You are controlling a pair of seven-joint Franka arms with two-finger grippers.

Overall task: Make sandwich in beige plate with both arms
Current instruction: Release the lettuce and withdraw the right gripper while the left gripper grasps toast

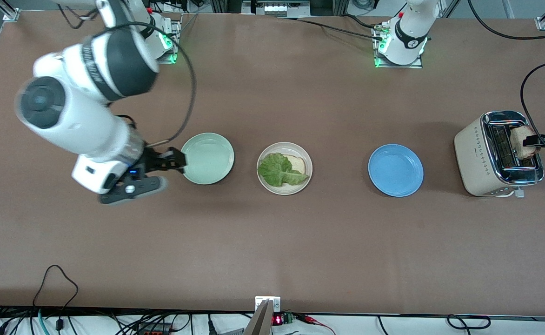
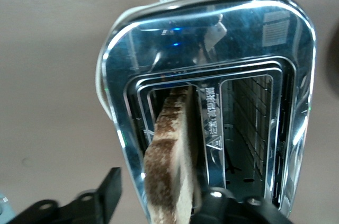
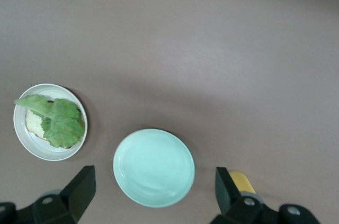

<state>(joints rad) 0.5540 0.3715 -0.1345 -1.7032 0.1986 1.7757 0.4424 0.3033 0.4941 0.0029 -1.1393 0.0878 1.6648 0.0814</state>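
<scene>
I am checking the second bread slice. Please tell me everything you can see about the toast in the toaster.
The toast is a light slice with a browned, mottled crust edge. It stands upright in one slot of the chrome-topped toaster, sticking up above it; the other slot looks empty. The left gripper is at the slice, one finger on each side, but a firm grip cannot be confirmed. The toaster stands at the left arm's end of the table.

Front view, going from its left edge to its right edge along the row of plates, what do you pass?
Right hand → mint-green plate → beige plate holding bread and lettuce → blue plate → toaster → toast slice between the left hand's open fingers.
</scene>
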